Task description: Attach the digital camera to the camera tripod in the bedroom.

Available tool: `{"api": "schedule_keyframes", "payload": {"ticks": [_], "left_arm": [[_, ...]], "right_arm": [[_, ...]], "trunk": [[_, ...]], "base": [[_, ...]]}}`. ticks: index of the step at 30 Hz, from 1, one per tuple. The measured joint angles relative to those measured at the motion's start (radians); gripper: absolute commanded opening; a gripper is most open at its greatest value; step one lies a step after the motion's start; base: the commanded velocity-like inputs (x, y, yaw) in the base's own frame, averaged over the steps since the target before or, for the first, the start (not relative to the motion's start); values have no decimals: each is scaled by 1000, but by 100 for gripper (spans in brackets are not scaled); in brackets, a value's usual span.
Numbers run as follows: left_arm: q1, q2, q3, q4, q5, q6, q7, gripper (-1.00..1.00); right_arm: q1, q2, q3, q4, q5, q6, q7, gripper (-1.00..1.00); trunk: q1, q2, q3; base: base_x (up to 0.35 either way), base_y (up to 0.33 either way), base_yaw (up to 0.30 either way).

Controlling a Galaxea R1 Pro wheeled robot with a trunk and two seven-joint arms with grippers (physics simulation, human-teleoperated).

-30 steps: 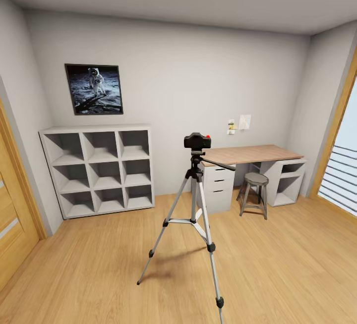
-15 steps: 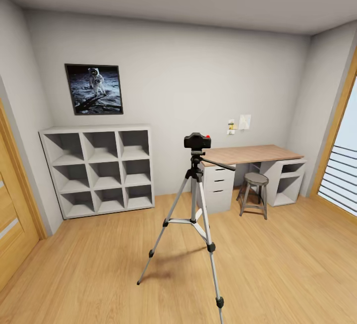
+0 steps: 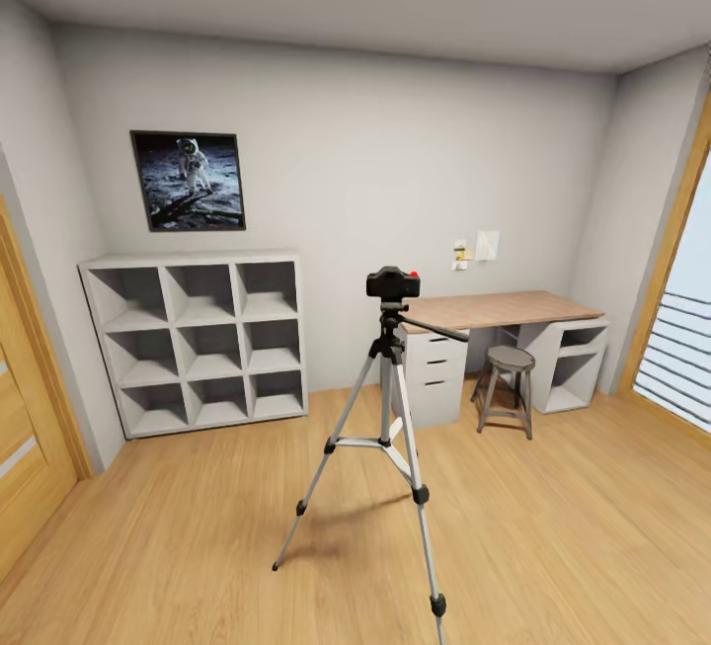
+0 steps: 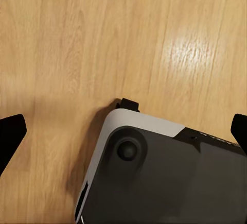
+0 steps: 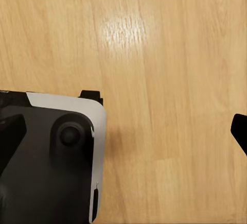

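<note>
Starting at the left of the head view: a wooden door at the edge, the astronaut picture (image 3: pixel 188 180) in the upper left, and white cube shelving (image 3: pixel 195 341) below it against the wall.

Centre frame, there's the tripod (image 3: pixel 387 447), legs splayed on the plank floor (image 3: pixel 553 526), and the camera (image 3: pixel 393 282) sits right on top of its head, red dot showing at its right. It looks seated already, though the joint between camera base and head is too small to confirm as locked. The front leg is cut off at the bottom edge.

Handling, as I judge it: the camera is a small rigid box, light, probably smooth-sided, with a lens worth keeping off; the flat sides of the body are the place to pinch. The tripod is tall, thin-legged and likely tippy, so any push up top should be gentle.

To the right, the thin pan handle reaches toward the worktop (image 3: pixel 499 308), with drawers under it and a stool (image 3: pixel 508 383) in front. A window is clipped by the right edge.

On the wrist views, the left gripper (image 4: pixel 123 131) has its jaws spread wide, holding nothing, above floor and a corner of the robot's base (image 4: pixel 154 177). The right gripper (image 5: pixel 123 131) is likewise wide open and empty.
</note>
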Motion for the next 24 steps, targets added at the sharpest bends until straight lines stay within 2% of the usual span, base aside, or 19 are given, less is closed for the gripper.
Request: {"api": "schedule_keyframes", "payload": {"ticks": [8, 24], "left_arm": [[0, 0, 0, 0, 0, 0, 0, 100], [0, 0, 1, 0, 0, 0, 0, 100]], "right_arm": [[0, 0, 0, 0, 0, 3, 0, 100], [0, -1, 0, 0, 1, 7, 1, 100]], "trunk": [[0, 0, 9], [0, 0, 10]], "base": [[0, 0, 0], [0, 0, 0]]}}
